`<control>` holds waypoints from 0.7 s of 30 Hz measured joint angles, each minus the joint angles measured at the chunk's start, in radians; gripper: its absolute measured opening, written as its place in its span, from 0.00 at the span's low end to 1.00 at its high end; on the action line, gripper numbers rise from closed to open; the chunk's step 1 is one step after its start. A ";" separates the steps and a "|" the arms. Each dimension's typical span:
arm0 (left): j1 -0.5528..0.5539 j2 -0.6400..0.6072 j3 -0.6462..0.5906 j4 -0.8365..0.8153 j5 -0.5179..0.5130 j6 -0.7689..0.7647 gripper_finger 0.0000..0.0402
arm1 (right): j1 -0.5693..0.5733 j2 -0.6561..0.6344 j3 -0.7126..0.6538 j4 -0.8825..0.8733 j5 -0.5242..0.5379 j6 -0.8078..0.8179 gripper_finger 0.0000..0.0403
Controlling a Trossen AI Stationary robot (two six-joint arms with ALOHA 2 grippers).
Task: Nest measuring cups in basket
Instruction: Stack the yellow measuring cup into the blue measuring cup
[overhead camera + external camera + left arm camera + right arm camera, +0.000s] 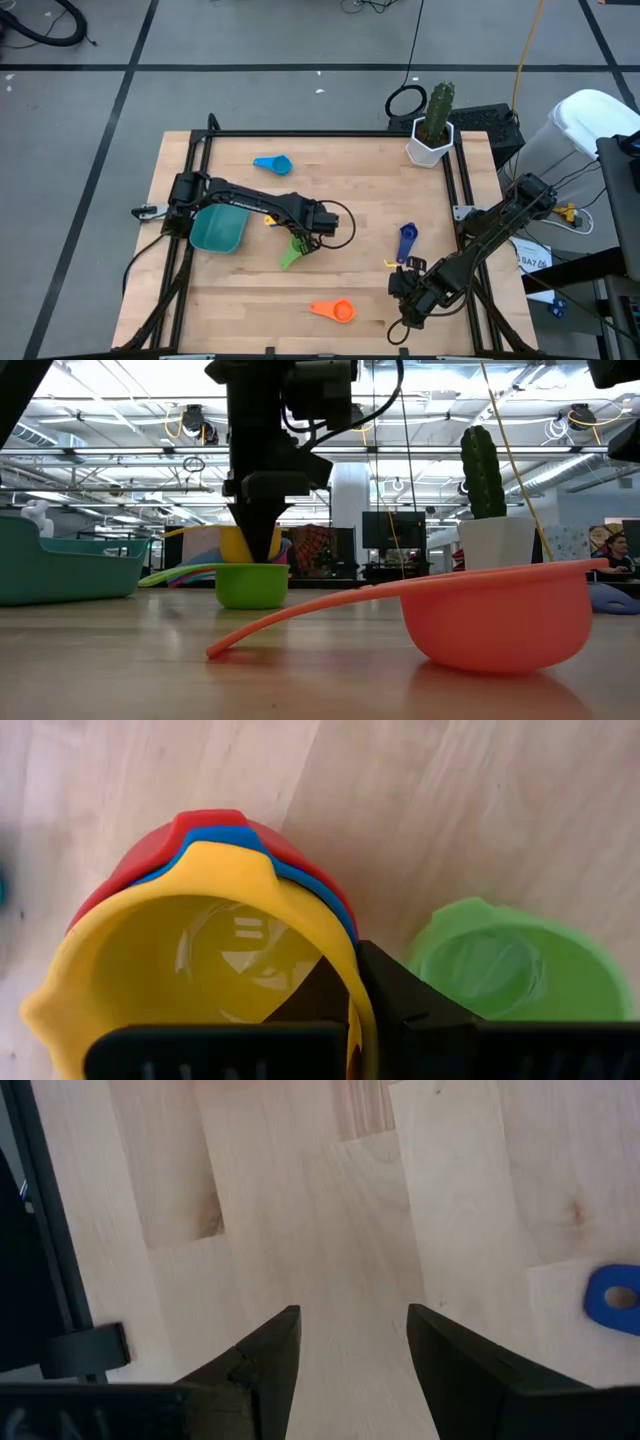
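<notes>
Orange measuring cup sits closest in the low view, near the desk's front edge, its long handle sloping down to the wood. Behind it the green cup rests upright near the desk's middle, with the left end effector right over it. That end effector is clamped on the rim of the yellow cup, which is nested inside a blue cup and a red cup; the left wrist view shows this stack and the green cup just beside it. Toward the left edge stands the teal basket, a rounded tub seen from above beside the left arm. A dark blue cup lies toward the right edge, and a light blue cup near the back edge. At the back right corner is a white pot with a cactus. The right end effector hovers with its fingers apart over bare wood near the front right corner. The desk is pale jointed wood; beyond it the low view shows a bright workshop with ceiling pipes.
</notes>
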 joint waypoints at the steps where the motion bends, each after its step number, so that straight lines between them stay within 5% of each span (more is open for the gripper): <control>1: 0.001 0.000 0.000 0.005 -0.002 0.003 0.02 | 0.000 0.000 0.000 0.000 0.000 0.000 0.44; 21: 0.013 -0.005 0.010 -0.008 -0.007 0.077 0.02 | 0.000 0.000 0.000 0.000 0.000 0.061 0.44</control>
